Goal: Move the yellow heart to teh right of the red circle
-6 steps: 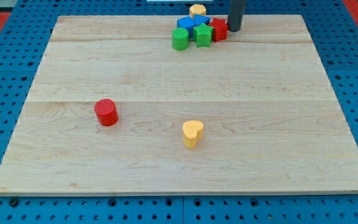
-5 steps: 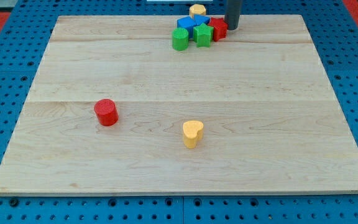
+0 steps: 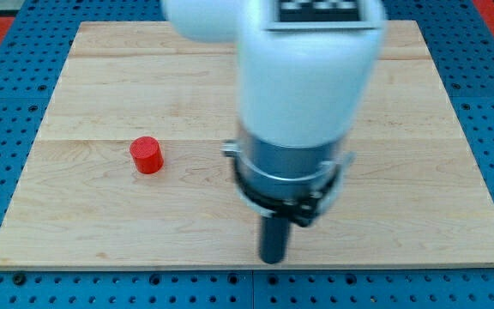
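Arm swung from top cluster to counter [image 3: 101, 240] bottom | my tip [image 3: 272, 259] right of red circle [image 3: 147, 155] | yellow heart now hidden | tool: none, bare rod.

Count on the board
One red circle [image 3: 147, 155], one wooden board [image 3: 101, 86], one rod with my tip [image 3: 272, 258]; other blocks hidden.

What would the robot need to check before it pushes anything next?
1. Red circle located, view's left: ok.
2. Yellow heart in sight: not ok, the arm covers the middle of the board.
3. My tip located, near the view's bottom edge of the board: ok.
4. Tip's side relative to the heart: cannot tell.
5. Other blocks at the view's top: cannot tell, hidden.
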